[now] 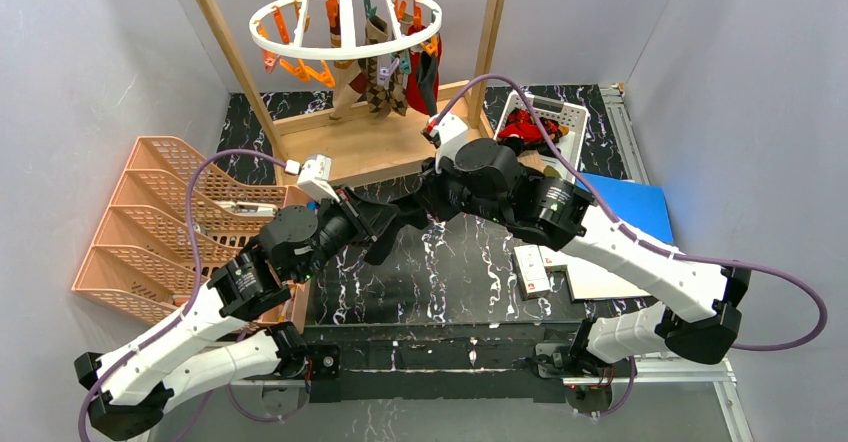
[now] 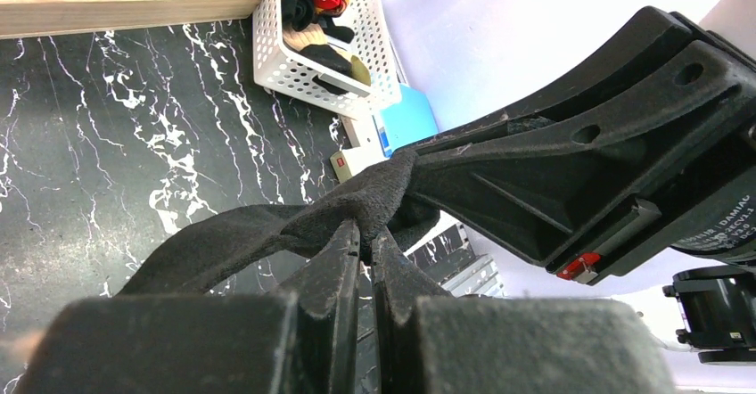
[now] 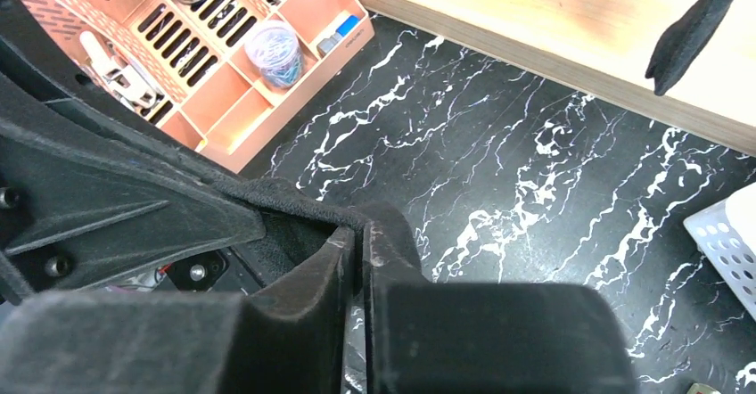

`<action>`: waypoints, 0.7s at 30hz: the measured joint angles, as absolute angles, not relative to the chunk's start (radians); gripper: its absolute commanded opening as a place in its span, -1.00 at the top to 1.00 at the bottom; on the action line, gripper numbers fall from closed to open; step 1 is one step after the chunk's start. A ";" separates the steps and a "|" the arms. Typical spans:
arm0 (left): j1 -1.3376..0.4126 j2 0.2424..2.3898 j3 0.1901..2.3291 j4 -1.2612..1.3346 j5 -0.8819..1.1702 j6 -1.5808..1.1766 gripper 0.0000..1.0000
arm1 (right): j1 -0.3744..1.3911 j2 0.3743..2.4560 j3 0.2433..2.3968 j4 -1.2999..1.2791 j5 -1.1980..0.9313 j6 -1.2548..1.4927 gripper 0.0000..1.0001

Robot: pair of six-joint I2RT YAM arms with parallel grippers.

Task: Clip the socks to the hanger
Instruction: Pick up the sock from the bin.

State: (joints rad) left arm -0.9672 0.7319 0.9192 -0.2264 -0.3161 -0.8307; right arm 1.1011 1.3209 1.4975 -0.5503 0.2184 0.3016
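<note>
A black sock is stretched between my two grippers over the middle of the dark marble table. My left gripper is shut on one bunched edge of it. My right gripper faces it, jaws pressed together on the sock's fabric at the tips. From above, both grippers meet tip to tip, left gripper and right gripper. The white ring hanger hangs from the wooden frame at the back, with argyle, red and dark socks clipped on it.
A white lattice basket at the back right holds red and black socks. A peach organiser tray stands on the left. The wooden frame base lies behind the grippers. A blue folder and papers lie on the right.
</note>
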 measured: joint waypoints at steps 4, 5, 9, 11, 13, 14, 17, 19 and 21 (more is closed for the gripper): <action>-0.967 0.727 0.919 -0.228 -0.316 -0.831 1.00 | 1.102 1.321 1.497 -0.550 0.241 0.318 0.97; -0.967 0.726 0.919 -0.230 -0.316 -0.830 1.00 | 1.102 1.321 1.497 -0.550 0.244 0.323 0.97; -0.967 0.726 0.919 -0.235 -0.316 -0.830 0.72 | 1.102 1.321 1.495 -0.544 0.236 0.339 0.97; -0.967 0.727 0.919 -0.235 -0.318 -0.823 0.29 | 1.102 1.320 1.493 -0.540 0.233 0.346 0.97; -0.968 0.730 0.919 -0.233 -0.318 -0.811 -0.10 | 1.102 1.316 1.490 -0.539 0.232 0.356 0.97; -0.968 0.732 0.919 -0.231 -0.318 -0.807 -0.23 | 1.102 1.312 1.490 -0.538 0.233 0.363 0.97; -0.968 0.738 0.919 -0.221 -0.324 -0.783 -0.50 | 1.102 1.296 1.490 -0.537 0.233 0.373 0.97; -0.968 0.738 0.919 -0.214 -0.326 -0.757 -0.63 | 1.102 1.277 1.490 -0.537 0.234 0.383 0.97; -0.968 0.735 0.919 -0.206 -0.329 -0.722 -0.70 | 1.102 1.265 1.490 -0.538 0.238 0.387 0.97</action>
